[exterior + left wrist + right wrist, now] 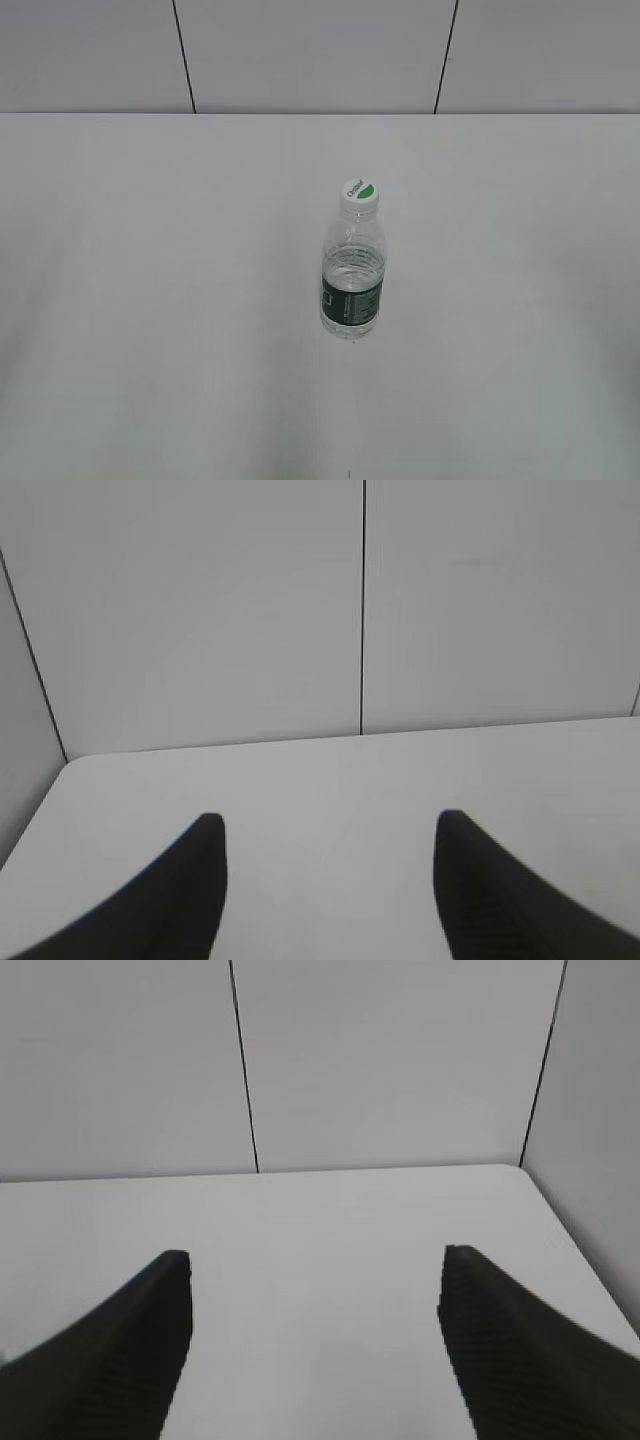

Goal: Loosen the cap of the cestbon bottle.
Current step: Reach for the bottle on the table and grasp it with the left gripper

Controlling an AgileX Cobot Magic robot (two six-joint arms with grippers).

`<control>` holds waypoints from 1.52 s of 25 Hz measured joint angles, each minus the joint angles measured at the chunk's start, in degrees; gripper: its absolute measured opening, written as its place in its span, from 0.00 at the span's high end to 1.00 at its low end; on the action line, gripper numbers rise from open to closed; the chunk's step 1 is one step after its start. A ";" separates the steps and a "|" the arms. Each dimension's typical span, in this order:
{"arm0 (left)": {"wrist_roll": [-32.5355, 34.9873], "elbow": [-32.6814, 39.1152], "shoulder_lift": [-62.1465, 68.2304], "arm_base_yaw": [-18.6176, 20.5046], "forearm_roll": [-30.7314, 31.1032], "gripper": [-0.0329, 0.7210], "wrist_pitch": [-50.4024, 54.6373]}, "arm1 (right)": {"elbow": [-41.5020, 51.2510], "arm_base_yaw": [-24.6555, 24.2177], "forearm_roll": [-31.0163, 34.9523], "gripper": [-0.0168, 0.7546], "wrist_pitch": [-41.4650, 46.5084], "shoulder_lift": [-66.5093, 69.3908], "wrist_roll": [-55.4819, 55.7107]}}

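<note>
The cestbon bottle (352, 275) stands upright near the middle of the white table in the exterior view. It is clear plastic with a dark green label band. The cap (359, 193), white with a green top part, sits on its neck. Neither arm shows in the exterior view. My left gripper (328, 825) is open and empty over bare table in the left wrist view. My right gripper (315, 1260) is open and empty over bare table in the right wrist view. The bottle does not show in the left wrist view, and only a sliver of it shows at the left edge of the right wrist view.
The white table (150, 300) runs back to a grey panelled wall (300, 50). The left wrist view shows the table's rounded far left corner (75, 765). The right wrist view shows its far right corner (515, 1172).
</note>
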 joint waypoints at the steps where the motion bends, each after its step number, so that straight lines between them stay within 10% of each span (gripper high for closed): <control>1: 0.00 -0.01 2.08 0.00 0.00 0.42 -1.89 | 0.04 0.00 0.00 0.21 -0.71 1.85 0.00; 20: -2.40 0.05 47.97 -3.42 11.23 0.42 -40.83 | 0.04 0.00 0.00 0.21 -21.33 30.25 0.00; 27: -14.58 0.05 63.53 -3.42 31.32 0.42 -60.56 | 0.14 0.00 -0.44 0.21 -34.47 36.79 0.00; 38: -15.78 -12.42 86.20 -3.64 59.02 0.42 -75.74 | -0.04 0.00 -2.01 0.21 -40.13 44.95 0.00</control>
